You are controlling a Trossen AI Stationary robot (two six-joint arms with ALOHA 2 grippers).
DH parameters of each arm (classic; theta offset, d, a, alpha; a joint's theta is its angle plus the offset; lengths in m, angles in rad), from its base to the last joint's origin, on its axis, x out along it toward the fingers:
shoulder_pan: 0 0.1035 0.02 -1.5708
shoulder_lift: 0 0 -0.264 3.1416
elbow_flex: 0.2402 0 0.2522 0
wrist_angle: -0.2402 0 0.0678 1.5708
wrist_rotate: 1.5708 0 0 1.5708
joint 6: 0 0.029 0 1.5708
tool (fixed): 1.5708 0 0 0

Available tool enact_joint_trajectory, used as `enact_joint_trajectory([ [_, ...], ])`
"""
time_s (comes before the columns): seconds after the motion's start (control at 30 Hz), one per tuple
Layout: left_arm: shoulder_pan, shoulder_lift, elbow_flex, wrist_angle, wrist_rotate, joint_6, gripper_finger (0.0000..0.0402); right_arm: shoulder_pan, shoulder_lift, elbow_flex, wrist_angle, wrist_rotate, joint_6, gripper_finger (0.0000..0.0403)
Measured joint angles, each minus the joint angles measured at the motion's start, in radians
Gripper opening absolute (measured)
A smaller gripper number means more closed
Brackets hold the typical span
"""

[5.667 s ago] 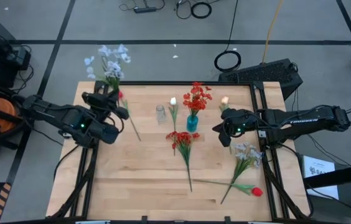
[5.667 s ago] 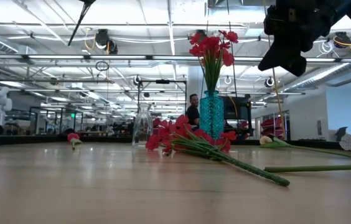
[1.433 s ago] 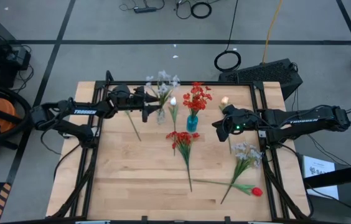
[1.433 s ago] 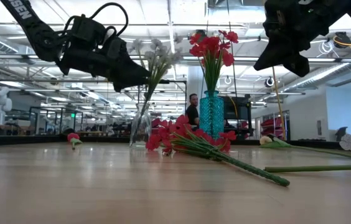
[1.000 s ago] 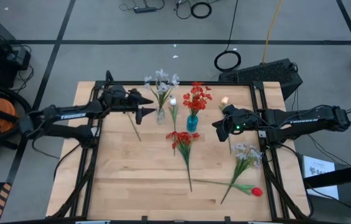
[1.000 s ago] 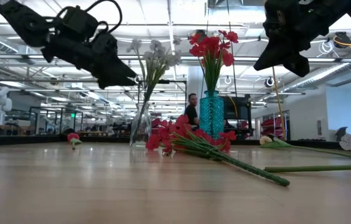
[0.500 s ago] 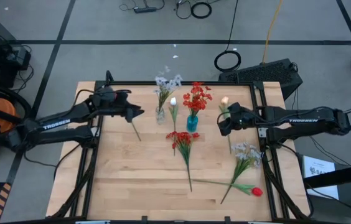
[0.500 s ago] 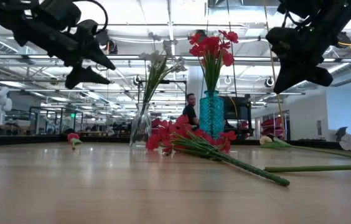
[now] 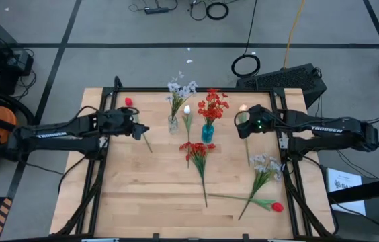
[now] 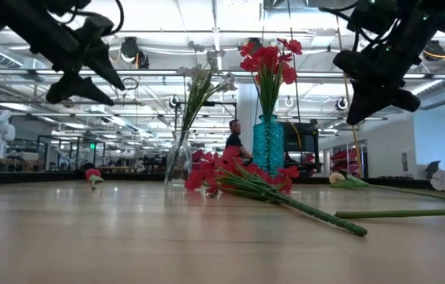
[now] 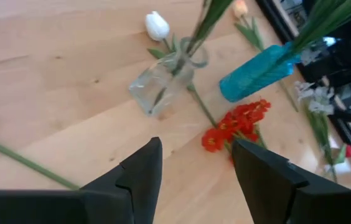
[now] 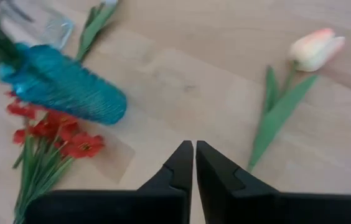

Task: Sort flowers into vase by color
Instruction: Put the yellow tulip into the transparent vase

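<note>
A clear glass vase (image 9: pixel 173 123) holds a pale lavender-white spray (image 9: pixel 180 89). A blue vase (image 9: pixel 207 132) holds red blossoms (image 9: pixel 213 104). My left gripper (image 9: pixel 140 128) hangs open and empty left of the clear vase (image 11: pixel 163 81). My right gripper (image 9: pixel 239 128) is shut and empty above the table, right of the blue vase (image 12: pixel 63 93) and near a cream-peach tulip (image 12: pixel 315 50). On the table lie a white tulip (image 9: pixel 187 110), a red cluster (image 9: pixel 195 151), a lavender spray (image 9: pixel 267 165) and two red buds (image 9: pixel 277 207) (image 9: pixel 128 102).
The table has a black frame rail (image 9: pixel 176 89) along its far edge and side rails under both arms. The red bud's long stem (image 9: pixel 146 141) lies just below my left gripper. The near half of the table holds only flowers and stems. People show in the room behind (image 10: pixel 234 138).
My left gripper has drawn back from the clear vase toward the table's left and near edges, empty. The lavender-white spray now stands in the vase. My right gripper has moved toward the table's far edge, toward the cream-peach tulip, still shut.
</note>
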Motion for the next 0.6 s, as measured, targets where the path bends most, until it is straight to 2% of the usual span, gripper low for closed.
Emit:
enact_joint_trajectory([
  [0.3,-0.181,0.027,0.046,-0.063,-0.167,-0.089,0.0176,-0.135,0.092,0.0,0.001,-0.07,-0.075,0.0053],
  [0.6,-0.193,0.068,0.057,-0.118,-0.147,-0.11,0.0175,-0.207,0.249,0.0,-0.062,-0.094,-0.087,0.0097],
])
